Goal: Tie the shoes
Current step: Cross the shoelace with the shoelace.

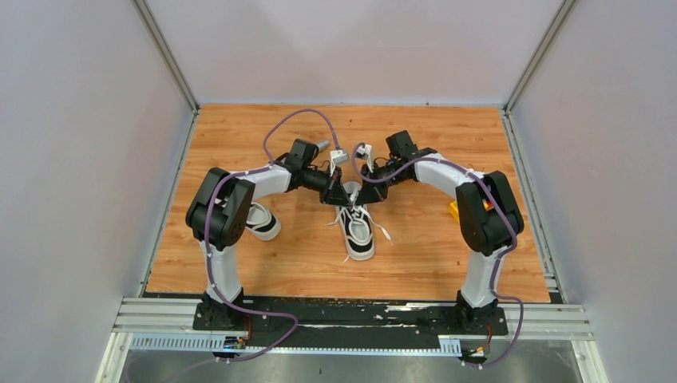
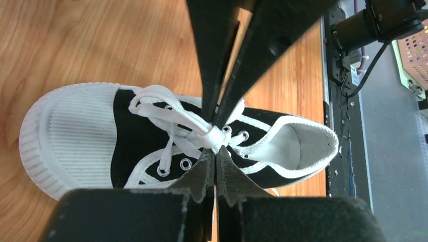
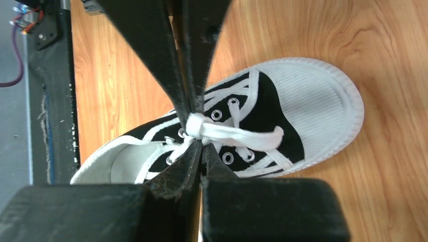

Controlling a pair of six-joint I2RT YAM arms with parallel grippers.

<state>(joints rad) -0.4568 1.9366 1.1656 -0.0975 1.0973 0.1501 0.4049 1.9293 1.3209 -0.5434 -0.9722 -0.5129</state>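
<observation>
**Overhead view.** The shoe (image 1: 358,238) I am working on lies at the centre of the wooden table (image 1: 239,136). Its toe points to 12 o'clock and its heel opening to 6 o'clock, toward my bases. My left gripper (image 2: 216,157) reaches in from 9 o'clock and my right gripper (image 3: 201,150) from 3 o'clock. They meet tip to tip above the eyelets.

**Wrist views.** Both pairs of jaws are closed, each pinching the white laces (image 2: 216,137) where they bunch into a crossing over the tongue. Loose lace ends trail off the shoe toward 4 and 8 o'clock.

The second shoe (image 1: 262,222) rests on the table at 9 o'clock of the first, well apart and partly hidden by my left elbow. A yellow object (image 1: 453,209) shows at 3 o'clock, mostly behind my right arm.
</observation>
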